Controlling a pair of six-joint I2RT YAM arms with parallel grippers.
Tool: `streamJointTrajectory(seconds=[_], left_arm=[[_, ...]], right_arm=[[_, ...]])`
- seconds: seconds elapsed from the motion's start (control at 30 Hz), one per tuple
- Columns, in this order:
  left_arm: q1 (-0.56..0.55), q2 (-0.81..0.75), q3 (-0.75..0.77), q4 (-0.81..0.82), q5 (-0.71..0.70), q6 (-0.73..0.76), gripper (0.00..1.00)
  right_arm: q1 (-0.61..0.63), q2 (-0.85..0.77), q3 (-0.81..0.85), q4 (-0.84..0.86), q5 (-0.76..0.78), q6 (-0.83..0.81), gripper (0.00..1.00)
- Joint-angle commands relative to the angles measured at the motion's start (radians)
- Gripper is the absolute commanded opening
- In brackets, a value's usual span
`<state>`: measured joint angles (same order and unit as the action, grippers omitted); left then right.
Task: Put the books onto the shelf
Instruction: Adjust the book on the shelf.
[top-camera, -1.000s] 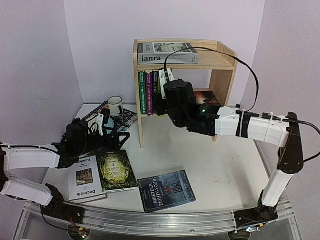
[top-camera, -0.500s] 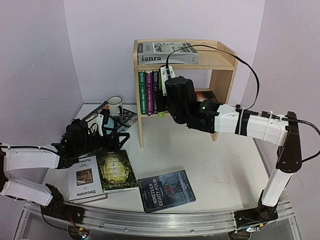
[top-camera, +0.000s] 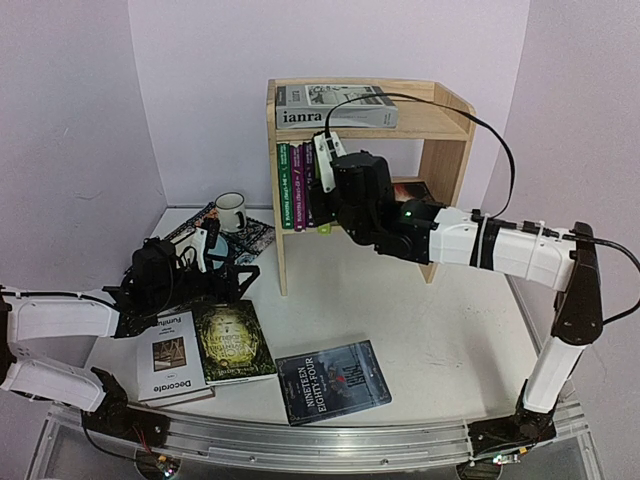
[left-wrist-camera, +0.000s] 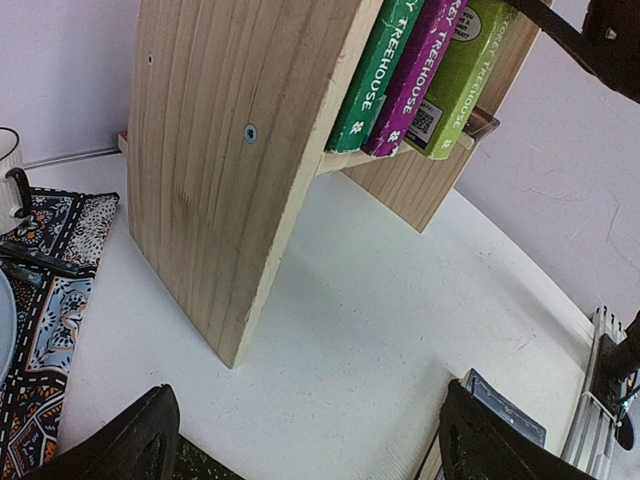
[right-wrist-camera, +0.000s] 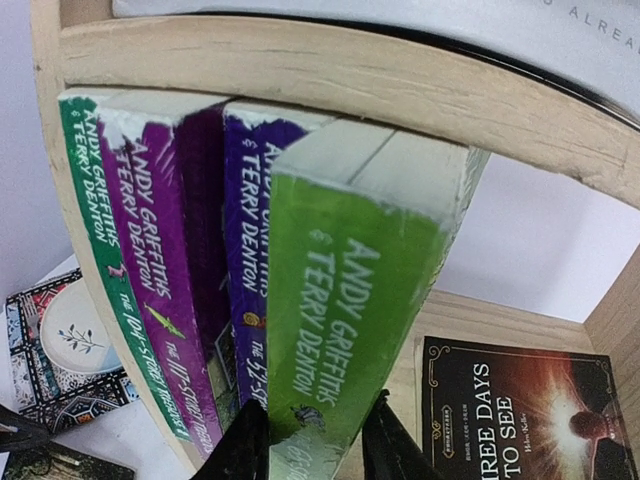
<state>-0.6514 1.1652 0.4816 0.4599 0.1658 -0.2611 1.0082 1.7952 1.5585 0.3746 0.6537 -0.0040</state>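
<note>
Books (top-camera: 233, 342) including Decorate (top-camera: 172, 362) lay flat on the near table (top-camera: 400, 310) by the wide-open, empty left gripper (left-wrist-camera: 315, 450). Farther back, the right gripper (right-wrist-camera: 315, 445) seemingly pinched a green paperback (right-wrist-camera: 345, 300) jutting from the shelf (top-camera: 445, 125); released early, it could tip out.

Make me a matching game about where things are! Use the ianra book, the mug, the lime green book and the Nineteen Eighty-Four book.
1 ianra book
2 mug
3 lime green book
4 Nineteen Eighty-Four book

A between the fingers of the right gripper
B flat on the table
C on top of the shelf
D on the patterned mat

Pairs: 1-C, 2-D, 3-A, 4-B
</note>
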Motion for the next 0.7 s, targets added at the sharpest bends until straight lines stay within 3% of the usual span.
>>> streamJointTrajectory(seconds=[0.0,0.47,0.67], left_arm=[[0.005,0.003,0.011,0.017,0.013,0.005,0.91],[0.005,0.031,0.023,0.017,0.018,-0.001,0.91],[0.005,0.032,0.023,0.017,0.016,-0.003,0.91]], right_arm=[[-0.029,-0.026,0.015,0.029,-0.047,-0.089,0.29],[-0.082,-0.036,-0.005,0.032,-0.103,-0.083,0.31],[-0.083,-0.05,-0.018,0.037,-0.126,-0.079,0.41]])
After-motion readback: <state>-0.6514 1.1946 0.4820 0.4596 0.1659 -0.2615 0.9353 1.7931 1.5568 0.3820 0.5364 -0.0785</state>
